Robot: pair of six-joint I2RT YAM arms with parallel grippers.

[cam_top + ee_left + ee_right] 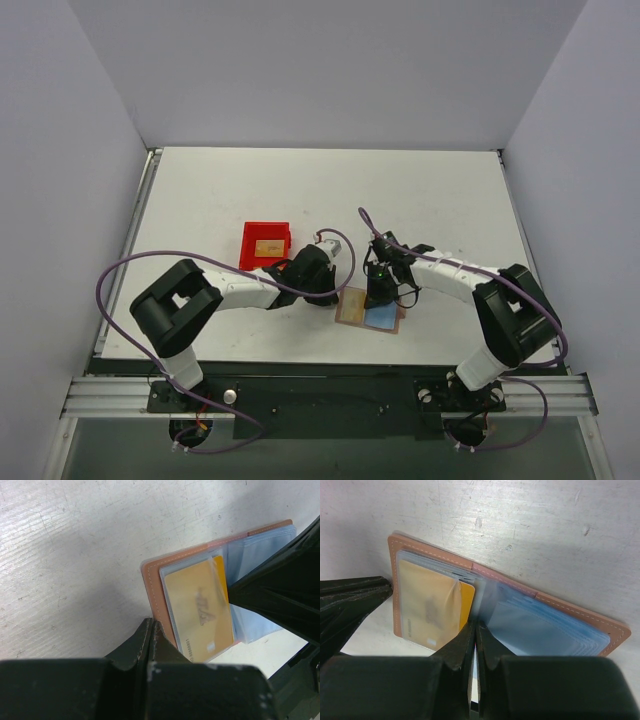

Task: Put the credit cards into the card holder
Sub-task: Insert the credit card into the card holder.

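The card holder [385, 318] lies open on the table, brown cover [155, 580] down, with clear blue sleeves [540, 625] fanned inside. One gold credit card [200, 611] sits in a sleeve on its left half [427, 605]. Another credit card [267, 247] lies in the red bin. My left gripper [151, 623] is shut with nothing between its fingers, its tips at the holder's left edge [330, 297]. My right gripper [476, 624] is shut with its tips at the middle fold [378, 300] among the sleeves. Whether it pinches a sleeve does not show.
A red plastic bin [250, 235] stands just behind and left of the left gripper. Both grippers crowd the holder from either side near the table's front edge [300, 345]. Purple cables loop over both arms.
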